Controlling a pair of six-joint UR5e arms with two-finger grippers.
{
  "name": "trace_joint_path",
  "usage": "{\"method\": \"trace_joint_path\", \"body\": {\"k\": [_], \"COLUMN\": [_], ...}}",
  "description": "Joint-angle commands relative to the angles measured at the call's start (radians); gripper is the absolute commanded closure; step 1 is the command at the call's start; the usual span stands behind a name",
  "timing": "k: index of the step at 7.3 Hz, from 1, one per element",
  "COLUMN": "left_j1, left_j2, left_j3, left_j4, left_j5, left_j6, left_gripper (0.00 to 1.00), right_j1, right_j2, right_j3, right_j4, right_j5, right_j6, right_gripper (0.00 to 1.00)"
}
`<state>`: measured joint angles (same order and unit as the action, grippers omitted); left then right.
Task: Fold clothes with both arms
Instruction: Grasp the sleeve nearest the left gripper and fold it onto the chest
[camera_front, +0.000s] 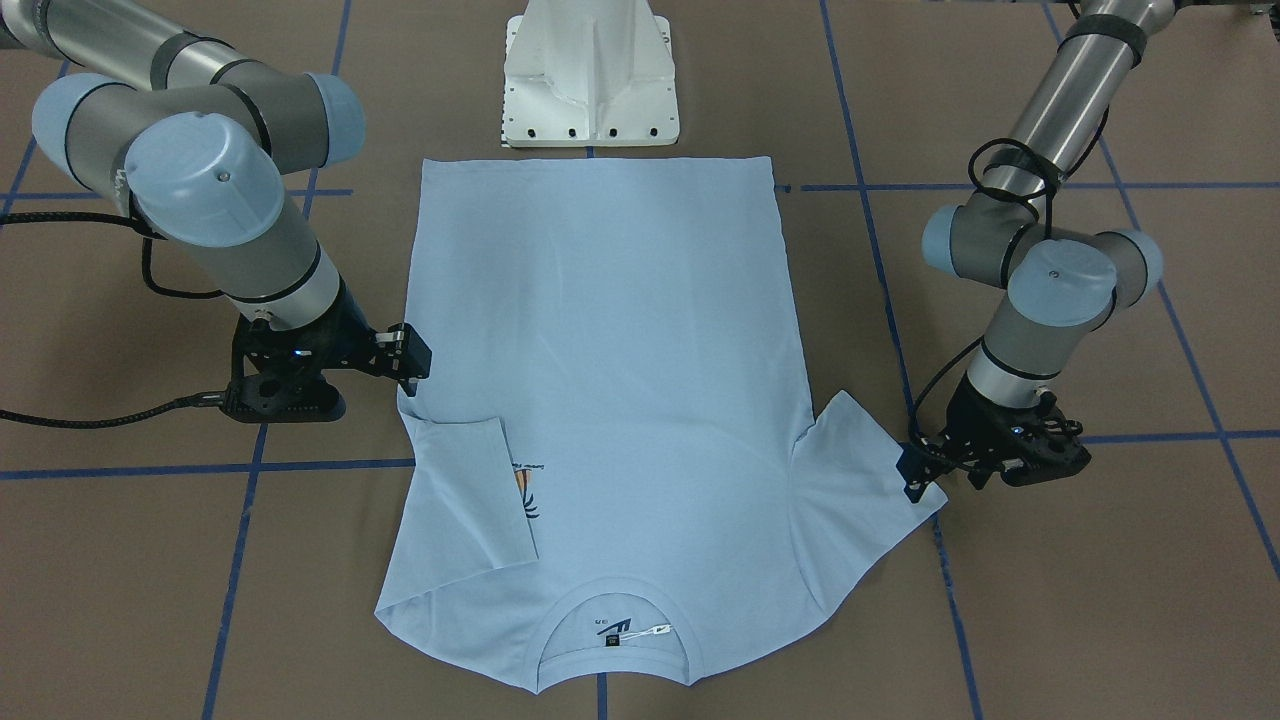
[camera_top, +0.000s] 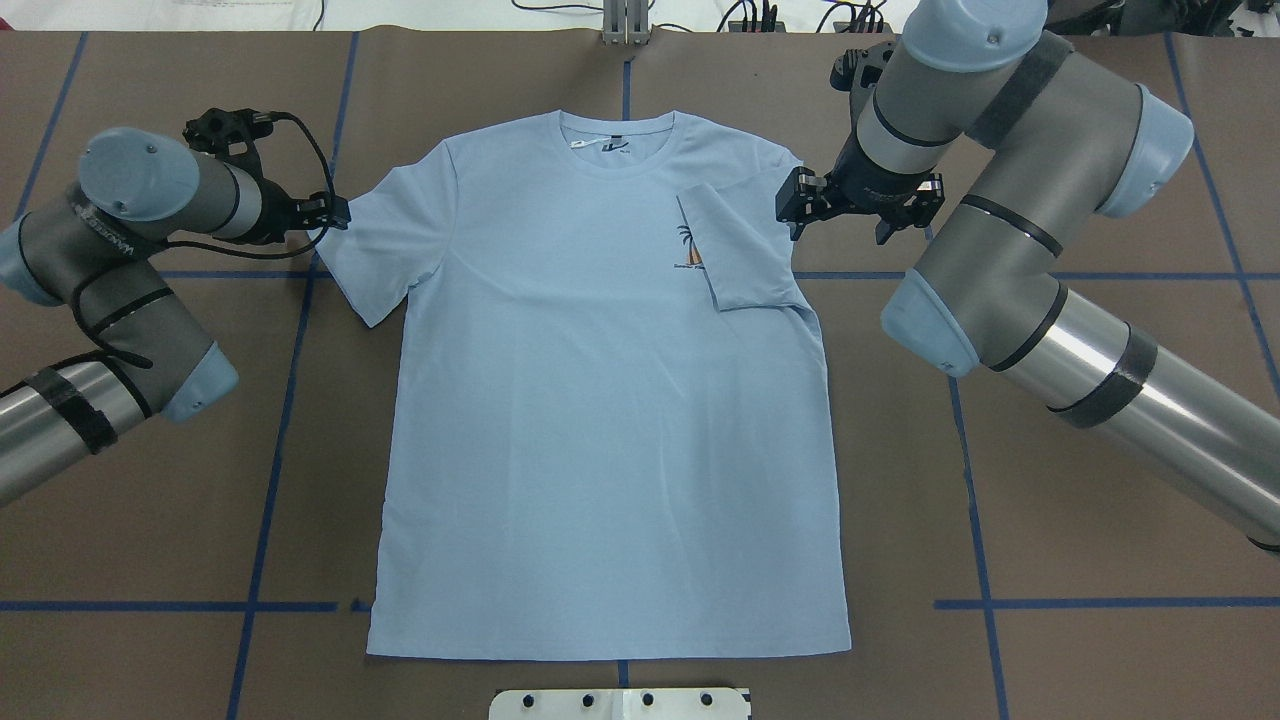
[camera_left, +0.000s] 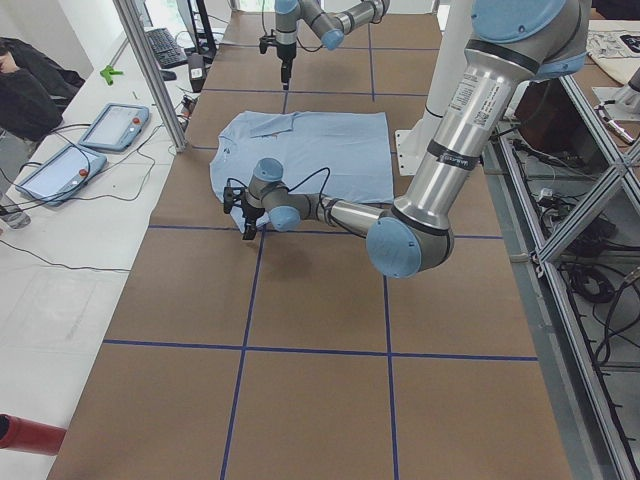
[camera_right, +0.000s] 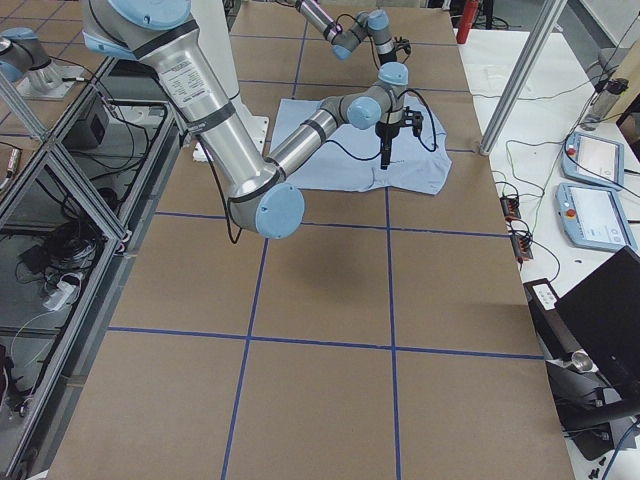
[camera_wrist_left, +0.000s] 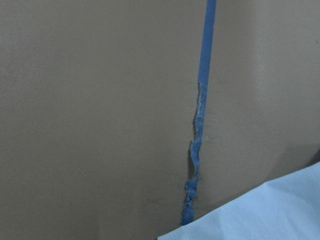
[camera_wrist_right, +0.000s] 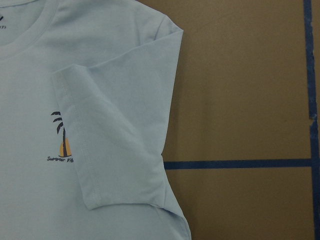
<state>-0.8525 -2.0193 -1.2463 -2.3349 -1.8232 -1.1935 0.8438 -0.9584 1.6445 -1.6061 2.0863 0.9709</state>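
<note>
T-shirt (camera_top: 600, 420) lies flat, print side up, mid-worktop (camera_top: 1050, 500). In the overhead view its long axis runs 12–6, collar (camera_top: 617, 135) at 12, hem at 6 near the white base (camera_top: 620, 703). Left pincer (camera_top: 338, 212) sits at the shirt's 10 o'clock, tips at the outer corner of the spread sleeve (camera_top: 365, 255); no grip yet, fingers nearly fully open and closing. Palm print (camera_top: 686, 248) is partly covered by the folded sleeve (camera_top: 745, 255), turned inward at 2 o'clock. Right pincer (camera_top: 797, 215) is just beside that fold, at its 3 o'clock. No contact with the cloth; wide open.
</note>
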Motion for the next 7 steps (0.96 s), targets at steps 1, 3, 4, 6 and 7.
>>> {"method": "trace_joint_path", "body": {"k": [1,3,4,6,7], "left_j1": [0.001,0.001,0.001,0.004,0.004], "left_j2": [-0.004,-0.007,-0.007,-0.016,-0.016], "left_j3": [0.001,0.001,0.001,-0.002,-0.008], "left_j4": [0.002,0.005,0.005,0.012,0.014], "left_j5": [0.002,0.002,0.002,0.001,-0.001], "left_j6": [0.0,0.0,0.0,-0.001,-0.003], "left_gripper": [0.4,0.63,0.68,0.87,1.0], "right_j1": [0.0,0.0,0.0,0.0,0.0], "right_j2": [0.001,0.0,0.0,-0.002,-0.005], "right_j3": [-0.002,-0.005,-0.008,-0.008,-0.008], "right_j4": [0.0,0.0,0.0,0.0,0.0], "right_j5": [0.0,0.0,0.0,0.0,0.0], "right_j6": [0.0,0.0,0.0,0.0,0.0], "right_gripper": [0.0,0.0,0.0,0.0,0.0]}}
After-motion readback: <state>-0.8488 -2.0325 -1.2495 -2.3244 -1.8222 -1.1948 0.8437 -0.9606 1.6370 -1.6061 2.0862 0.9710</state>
